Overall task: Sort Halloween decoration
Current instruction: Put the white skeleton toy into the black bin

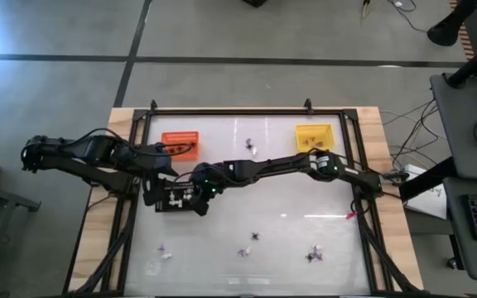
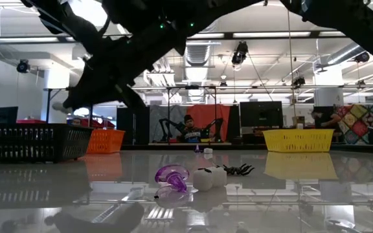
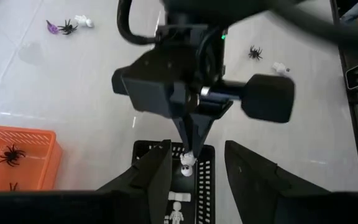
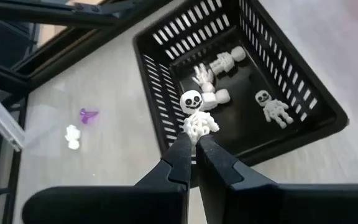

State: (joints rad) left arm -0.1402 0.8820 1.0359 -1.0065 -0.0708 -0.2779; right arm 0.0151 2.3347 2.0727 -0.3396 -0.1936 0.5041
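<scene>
Right wrist view shows the right gripper point(image 4: 196, 142) with its jaws pinched tight on a white skeleton point(image 4: 197, 116), held by its legs over the rim of the black tray point(image 4: 303, 87). More white skeletons point(image 4: 271, 106) lie inside that tray. From above, the right arm reaches across the table point(image 1: 305, 240) to the tray at centre-left, beside the left gripper point(image 1: 151, 192). That gripper hovers just by the tray with its jaws partly open and nothing between them. An orange tray point(image 1: 181, 142) holding a black spider point(image 3: 10, 154) sits at the far left, a yellow tray point(image 1: 315, 135) at the far right. Other trinkets point(image 1: 313, 253) lie scattered near the table's front edge.
</scene>
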